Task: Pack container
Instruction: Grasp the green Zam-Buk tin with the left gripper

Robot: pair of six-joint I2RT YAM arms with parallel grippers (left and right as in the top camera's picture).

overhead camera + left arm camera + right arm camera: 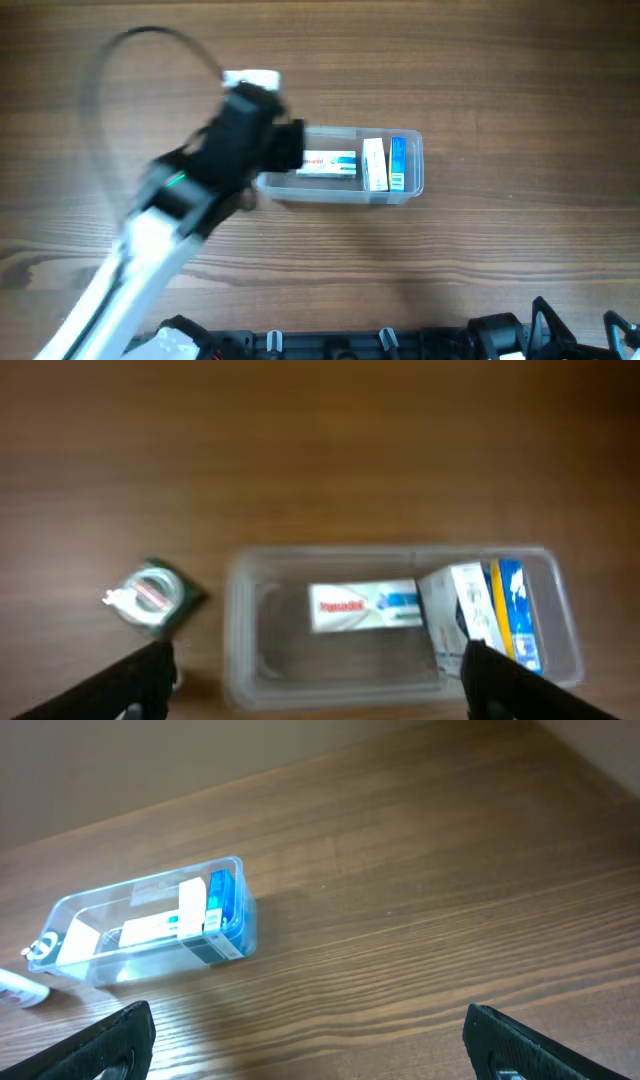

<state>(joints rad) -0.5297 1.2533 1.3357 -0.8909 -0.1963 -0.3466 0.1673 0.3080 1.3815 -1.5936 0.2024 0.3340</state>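
Observation:
The clear plastic container (pixel 340 192) lies lengthwise at mid-table. Inside it, a white box with red print (pixel 327 163) lies flat, and a white-yellow box (pixel 375 163) and a blue box (pixel 398 162) stand on edge at its right end. My left gripper (pixel 285 145) hovers over the container's left end. In the left wrist view it (pixel 320 690) is open and empty, with the container (pixel 240 635) and white box (pixel 362 606) below. My right gripper (pixel 320 1045) is open and empty above bare table, far from the container (pixel 130 970).
A small round item in a clear-green packet (pixel 152 594) lies on the table just left of the container. A small white part of the left arm shows behind its gripper. The right arm's base (pixel 540 330) sits at the near right edge.

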